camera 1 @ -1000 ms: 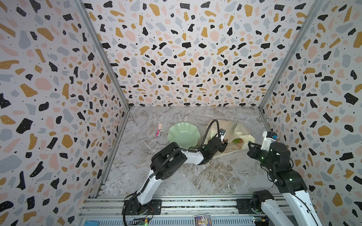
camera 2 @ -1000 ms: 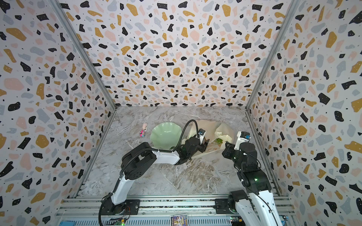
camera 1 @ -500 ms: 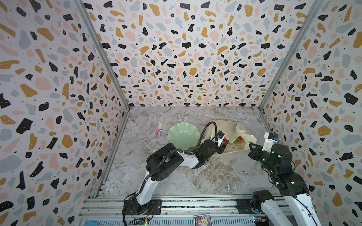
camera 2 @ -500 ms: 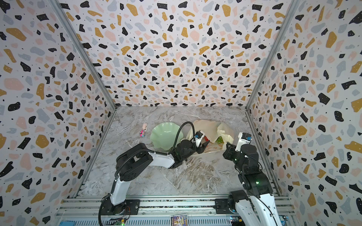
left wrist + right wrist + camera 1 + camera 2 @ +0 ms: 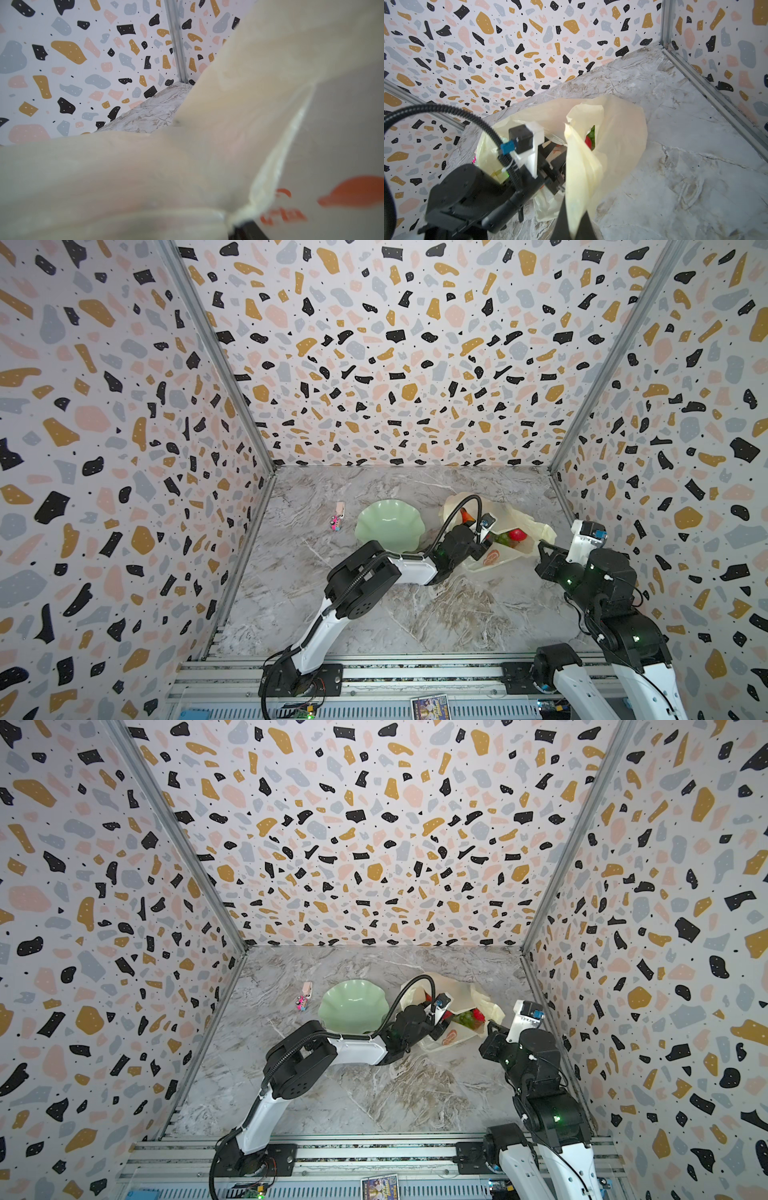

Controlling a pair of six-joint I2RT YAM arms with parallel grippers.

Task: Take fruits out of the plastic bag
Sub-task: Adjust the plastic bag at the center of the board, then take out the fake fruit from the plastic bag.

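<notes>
One plastic bag (image 5: 536, 531); inside, one red fruit (image 5: 517, 535), one green fruit (image 5: 503, 538), one orange-red fruit

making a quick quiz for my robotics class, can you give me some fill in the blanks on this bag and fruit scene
1. The right gripper is shut on a strip of the ____.
2. The red fruit lies ____ the bag.
3. The plate, which holds no fruit, is ____ in colour.
4. In both top views the pink trinket lies beside the ____.

Missing words: bag; inside; green; plate
</notes>
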